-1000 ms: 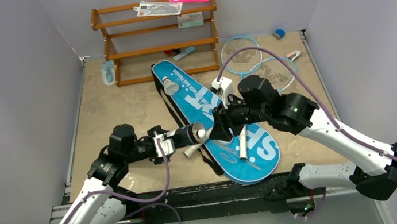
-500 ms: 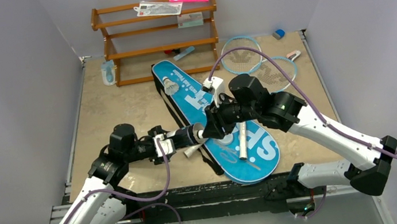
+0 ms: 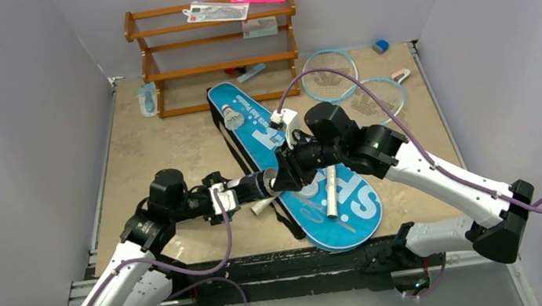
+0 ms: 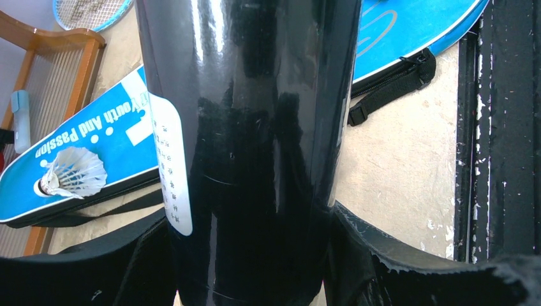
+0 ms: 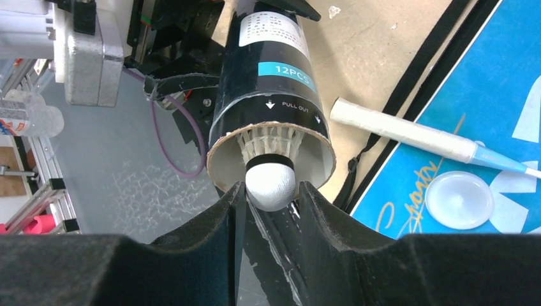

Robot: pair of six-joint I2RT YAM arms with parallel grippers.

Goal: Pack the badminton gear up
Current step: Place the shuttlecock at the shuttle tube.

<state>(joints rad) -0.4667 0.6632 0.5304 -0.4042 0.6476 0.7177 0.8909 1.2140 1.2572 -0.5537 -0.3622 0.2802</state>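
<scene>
- L gripper (image 4: 250, 255): clamped round tube (image 5: 268, 83), above table (image 3: 156, 144).
- R gripper (image 5: 271, 190): pinching shuttlecock (image 5: 271, 171) by cork, feathers inside tube mouth.
- Bag (image 3: 358, 209): flat beneath, racket handle (image 3: 330, 193) on it.

— What's the tube (image 4: 255, 127) like?
— Glossy black and mirror-smooth, with a white paper label (image 4: 169, 166). Its mouth shows raw brown cardboard.
— And the shuttlecock (image 5: 270, 182)?
— White feathers and a matt, finely pebbled head.
— The bag (image 3: 343, 211)?
— Smooth blue cloth with a slight sheen, and black woven straps (image 4: 389, 89). The right end effector (image 5: 270, 194) is matt black with clean edges. The counter (image 4: 395, 159) looks like matt, mottled tan stone. The rack (image 3: 217, 65) is varnished wood.
</scene>
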